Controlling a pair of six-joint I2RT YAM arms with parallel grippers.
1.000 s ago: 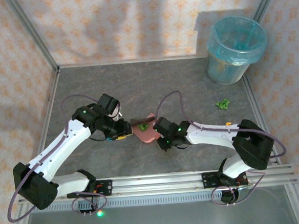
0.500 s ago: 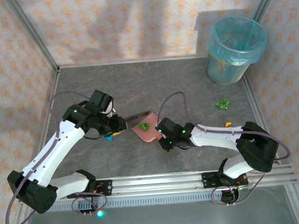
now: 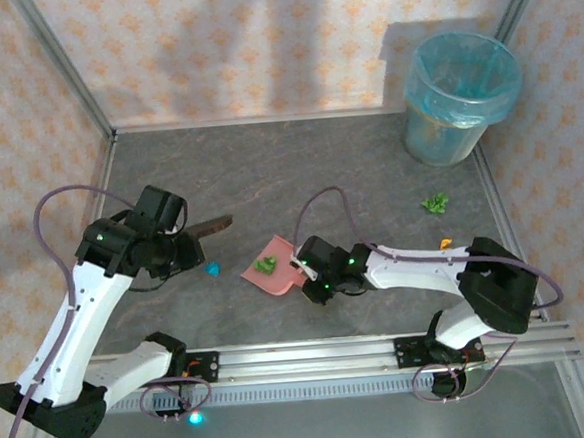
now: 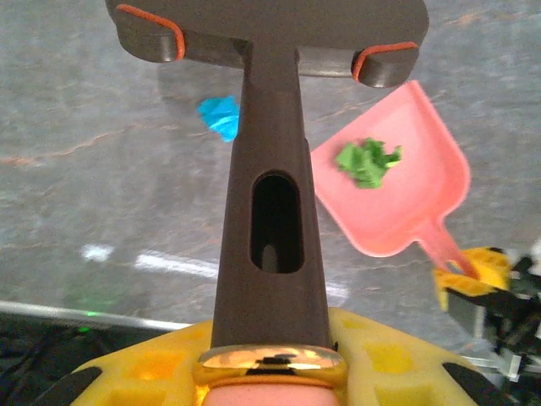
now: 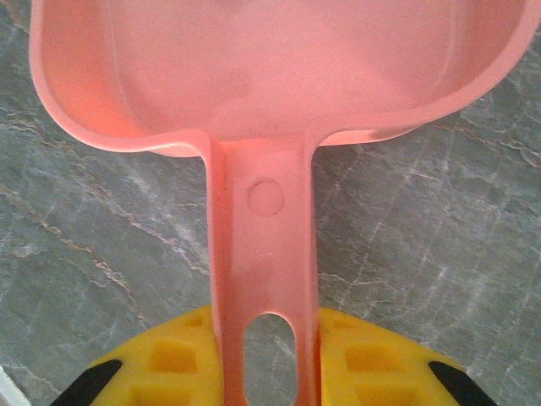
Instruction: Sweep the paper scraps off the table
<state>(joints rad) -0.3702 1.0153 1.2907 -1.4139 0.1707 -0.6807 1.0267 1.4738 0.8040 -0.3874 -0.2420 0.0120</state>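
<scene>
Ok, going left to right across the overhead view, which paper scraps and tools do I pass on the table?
Blue paper scrap → pink dustpan with a green scrap lying in it → loose green scrap over on the right side.

We see two arms of one make, the left arm [image 3: 77, 304] and the right arm [image 3: 416, 268]. Both have white shells over the long links and black housings at the joints and wrists. A small green light [image 3: 103, 232] glows on a joint of each. A thin greyish-purple cable [image 3: 55, 200] loops loosely along each arm. The left pincer [image 4: 270, 342] and the right pincer [image 5: 269, 359] have bright yellow fingers [image 5: 169, 355] moulded with square recesses, with black patches at the outer corners. The bases [image 3: 177, 365] are black.
</scene>
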